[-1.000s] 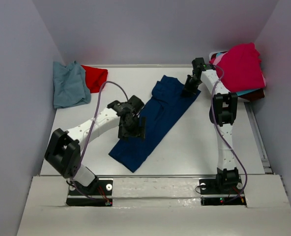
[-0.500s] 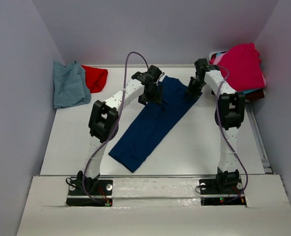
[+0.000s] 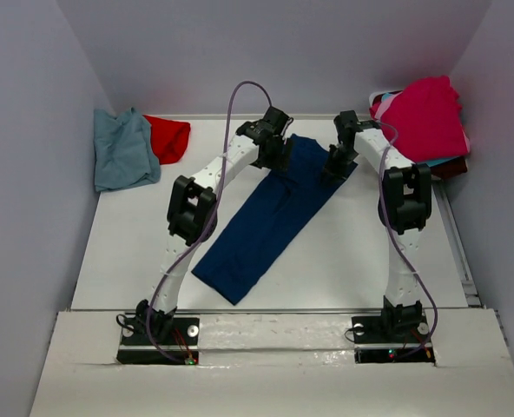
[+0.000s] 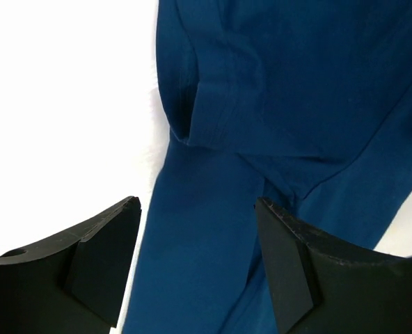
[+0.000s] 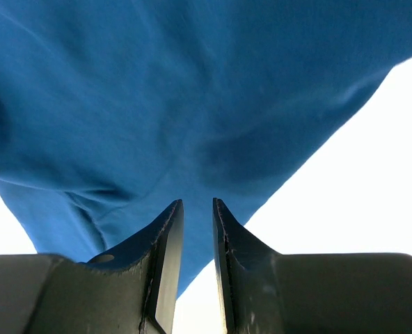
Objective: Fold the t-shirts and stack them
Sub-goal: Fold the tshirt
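- The navy tee lies slantwise in the middle of the table. It is already folded lengthwise into a long strip, with the cross folds not yet made.
- My left pincer hangs over the strip's far left corner, jaws wide and holding nothing.
- My right pincer sits at the far right corner, jaws narrowed to a slit. I cannot tell whether cloth is nipped between them.
- A blue-grey tee and a red tee lie touching at the far left, folded but not neatly stacked.
- A magenta tee tops more cloth at the far right. I judge those are waiting to be folded.
- Most of the job is left.
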{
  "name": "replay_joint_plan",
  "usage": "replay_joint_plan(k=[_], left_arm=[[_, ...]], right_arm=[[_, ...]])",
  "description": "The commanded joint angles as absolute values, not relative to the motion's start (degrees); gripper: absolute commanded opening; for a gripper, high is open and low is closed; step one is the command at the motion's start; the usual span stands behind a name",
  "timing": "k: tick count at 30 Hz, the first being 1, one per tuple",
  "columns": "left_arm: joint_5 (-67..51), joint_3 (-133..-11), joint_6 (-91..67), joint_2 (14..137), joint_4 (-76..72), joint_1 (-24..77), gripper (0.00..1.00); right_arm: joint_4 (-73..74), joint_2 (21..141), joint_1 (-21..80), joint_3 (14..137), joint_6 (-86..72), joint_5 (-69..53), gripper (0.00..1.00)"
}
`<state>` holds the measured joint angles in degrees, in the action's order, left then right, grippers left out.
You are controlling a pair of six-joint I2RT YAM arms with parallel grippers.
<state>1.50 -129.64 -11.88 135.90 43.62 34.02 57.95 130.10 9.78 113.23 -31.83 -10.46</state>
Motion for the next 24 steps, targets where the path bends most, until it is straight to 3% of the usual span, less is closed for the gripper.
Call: replay_joint_plan(k=[1, 15, 24], left_arm=[[3.3, -132.8, -8.8, 137.7, 42.0, 33.0, 0.78], [-5.0, -131.7, -8.0, 142.6, 41.9, 31.3, 0.79], [4.0, -126.6, -8.8, 141.7, 44.3, 30.8, 0.79]], right_arm=[[56.7, 124.7, 10.5, 108.5, -34.4, -8.4, 0.30], [55.0, 124.5, 11.1, 104.6, -36.2, -9.1, 0.30], [57.8, 128.9, 11.1, 111.1, -35.3, -8.6, 0.30]])
